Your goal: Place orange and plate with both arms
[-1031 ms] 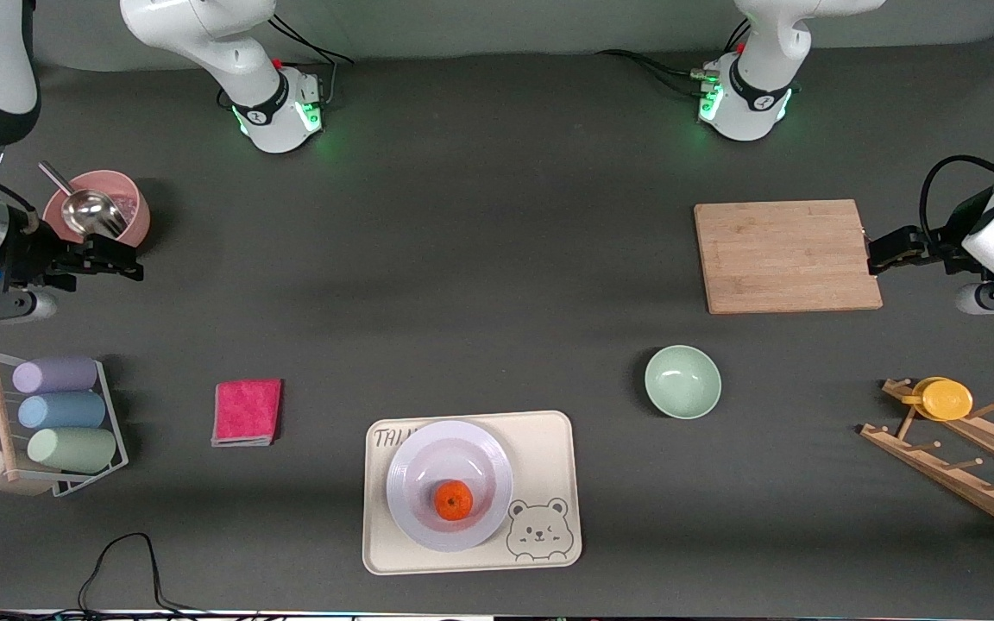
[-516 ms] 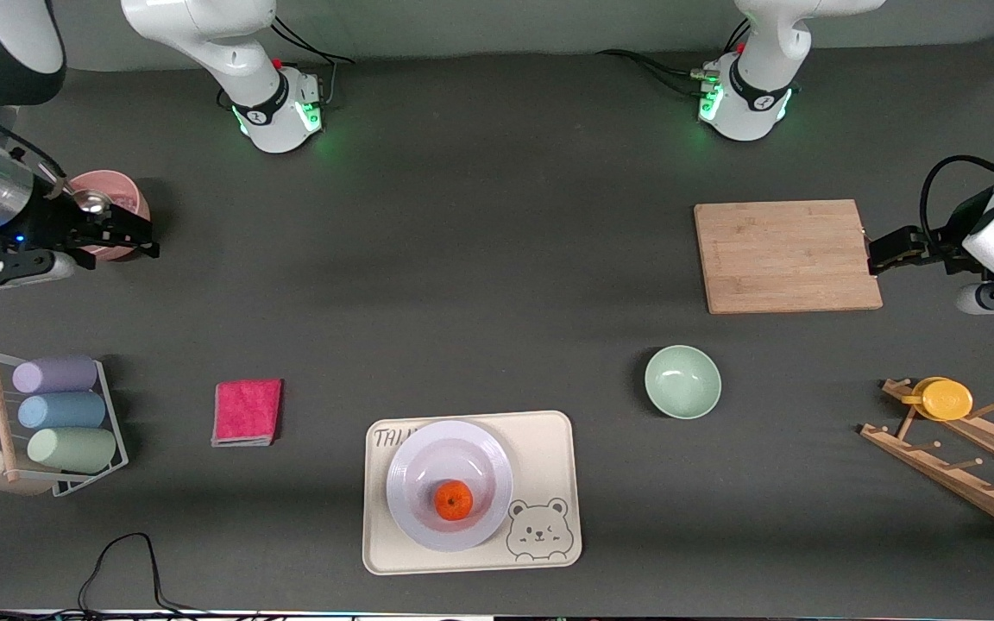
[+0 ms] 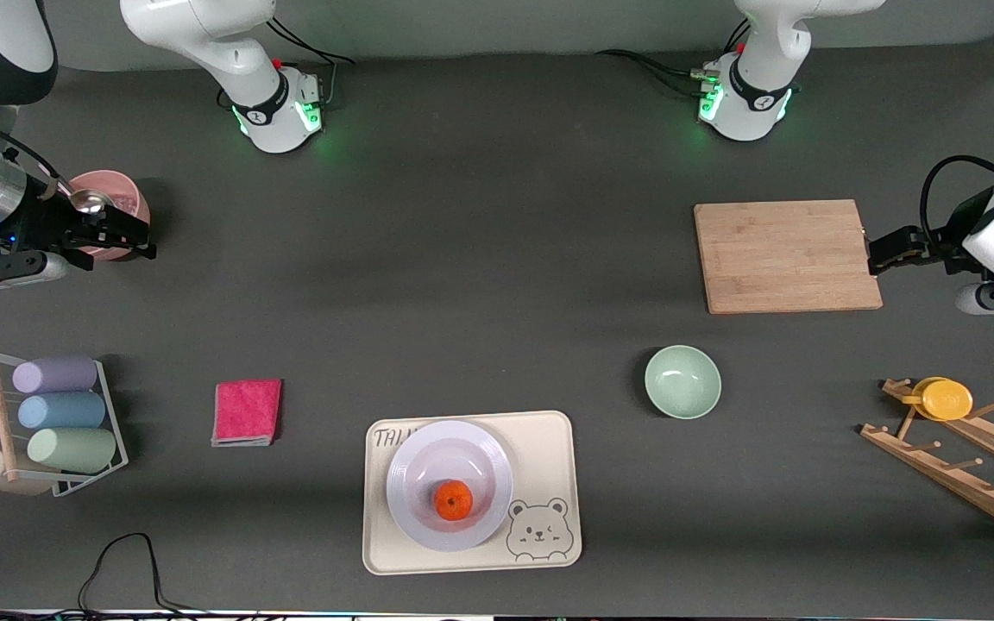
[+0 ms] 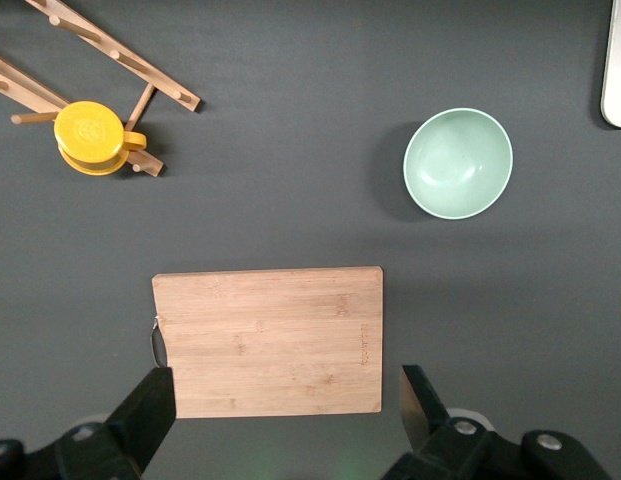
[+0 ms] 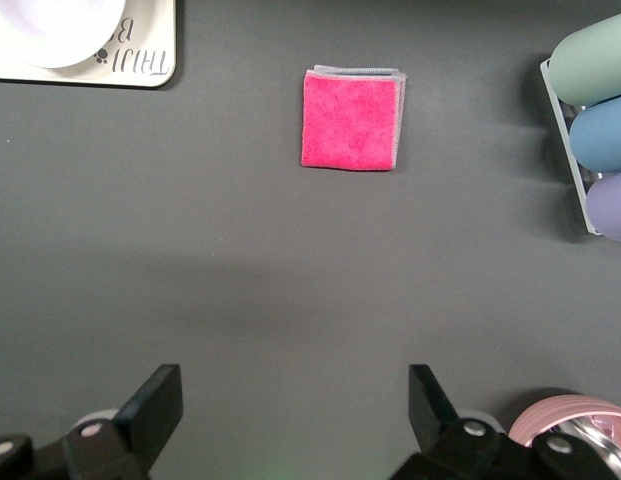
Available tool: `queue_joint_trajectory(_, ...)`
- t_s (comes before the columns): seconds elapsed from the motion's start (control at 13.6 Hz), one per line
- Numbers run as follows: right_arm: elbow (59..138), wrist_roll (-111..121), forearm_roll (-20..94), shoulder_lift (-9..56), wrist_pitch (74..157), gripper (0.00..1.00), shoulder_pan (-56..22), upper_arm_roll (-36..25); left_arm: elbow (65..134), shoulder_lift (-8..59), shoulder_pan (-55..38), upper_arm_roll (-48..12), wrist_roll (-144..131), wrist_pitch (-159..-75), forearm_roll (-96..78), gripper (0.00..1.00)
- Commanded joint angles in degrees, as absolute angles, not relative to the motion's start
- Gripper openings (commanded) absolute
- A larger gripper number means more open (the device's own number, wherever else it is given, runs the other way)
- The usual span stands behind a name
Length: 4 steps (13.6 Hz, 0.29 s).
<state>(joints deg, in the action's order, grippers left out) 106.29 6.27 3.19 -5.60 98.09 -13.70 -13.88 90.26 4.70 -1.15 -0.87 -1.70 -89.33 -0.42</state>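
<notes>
The orange point(image 3: 453, 500) lies in the white plate point(image 3: 408, 473), which sits on the cream bear tray point(image 3: 549, 448) near the front camera. A piece of the plate point(image 5: 50, 30) shows in the right wrist view. My right gripper point(image 3: 130, 237) is open and empty, up in the air by the pink cup at the right arm's end; its fingers point(image 5: 155, 405) frame bare table. My left gripper point(image 3: 881, 252) is open and empty, up over the edge of the wooden cutting board point(image 3: 786, 255) at the left arm's end; its fingers point(image 4: 150, 405) straddle the board point(image 4: 270, 340).
A pink cup with a metal scoop point(image 3: 109, 211), a rack of pastel cups point(image 3: 57, 414) and a pink cloth point(image 3: 247, 411) lie toward the right arm's end. A pale-green bowl point(image 3: 682, 381) and a wooden rack with a yellow cup point(image 3: 946, 399) lie toward the left arm's end.
My right gripper has moved from beside the pink cup to partly in front of it, then eased slightly back. The left arm has not moved.
</notes>
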Motion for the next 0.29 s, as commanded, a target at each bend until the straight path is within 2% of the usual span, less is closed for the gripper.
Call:
queue_joint_trajectory(0.0, 105.21, 5.98, 3.25, -5.45, 98.00, 1.00, -14.77, -14.77, 89.91, 4.48, -1.32, -0.79, -1.49, -88.15, 0.09, 1.00)
queue_joint_trajectory(0.22, 105.21, 5.89, 3.25, -5.27, 98.00, 1.00, -14.85, -14.77, 89.91, 4.39, -1.32, -0.79, -1.49, -88.15, 0.09, 1.00)
